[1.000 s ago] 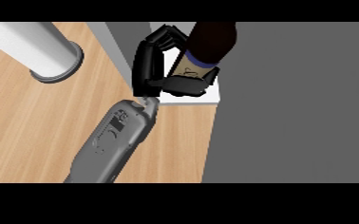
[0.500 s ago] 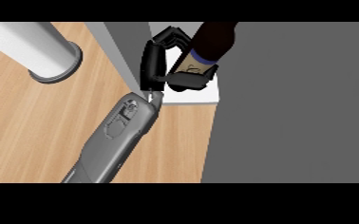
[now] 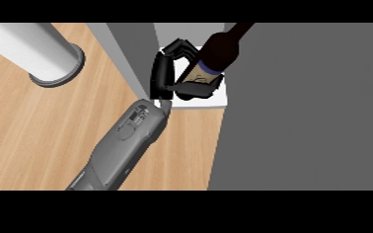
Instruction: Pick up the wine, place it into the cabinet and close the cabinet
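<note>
The wine bottle (image 3: 218, 52) is dark, with a blue band and a tan label. It stands over the white floor of the cabinet (image 3: 211, 102), its neck pointing to the upper right. My left hand (image 3: 162, 74) is shut on the bottle's lower part from its left side, fingers wrapped round the back and thumb under the label. The grey forearm (image 3: 124, 138) comes in from the lower left. The bottle's base is hidden by the hand. My right hand does not show.
The cabinet's grey side wall (image 3: 134, 54) rises just left of my hand. A wide grey panel (image 3: 291, 108) fills the view's right side. A white cylinder on a grey base (image 3: 44, 59) stands on the wooden counter (image 3: 51, 128) at the upper left.
My left hand and forearm have edged slightly to the right with the bottle, farther over the white cabinet floor. More of the bottle's neck shows now.
</note>
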